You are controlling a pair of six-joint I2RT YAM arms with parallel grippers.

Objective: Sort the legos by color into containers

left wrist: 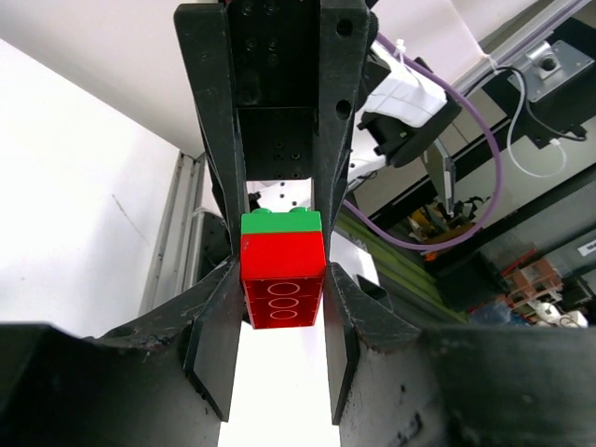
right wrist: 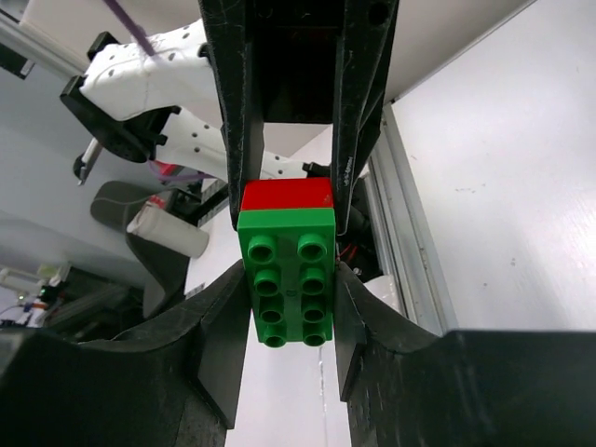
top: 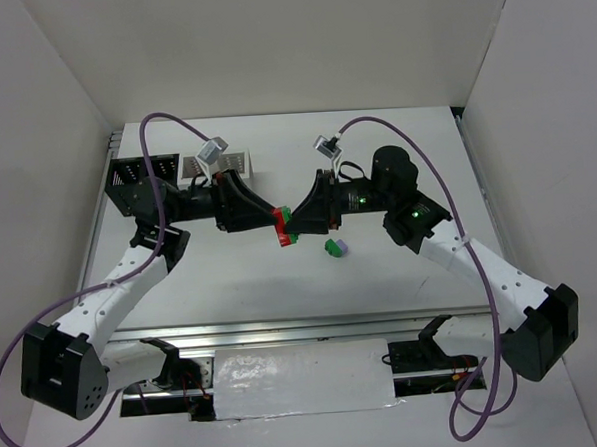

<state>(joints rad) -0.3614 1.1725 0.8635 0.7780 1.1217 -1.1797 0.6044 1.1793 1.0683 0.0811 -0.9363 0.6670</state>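
1. The left gripper (top: pixel 271 222) and the right gripper (top: pixel 300 218) meet tip to tip over the middle of the table (top: pixel 242 287).
2. Between them is a stack of two legos, a red brick (left wrist: pixel 282 291) and a green brick (right wrist: pixel 287 279), joined face to face.
3. The jaws of the left gripper stand narrow and clamp the red brick. In the left wrist view both fingers press on its two sides.
4. The jaws of the right gripper also stand narrow and clamp the green brick. In the right wrist view its studs point toward the camera.
5. The red brick is on the left side of the stack and the green brick on the right side.
6. A loose green brick (top: pixel 331 247) lies on the table a little nearer and to the right of the stack. A lavender brick (top: pixel 344 248) lies just beside it, on its right.
7. The black container (top: pixel 128 178) stands at the far left of the table.
8. The white containers (top: pixel 238 165) stand just to the right of it, partly hidden behind the left arm. I cannot tell what is inside any container.
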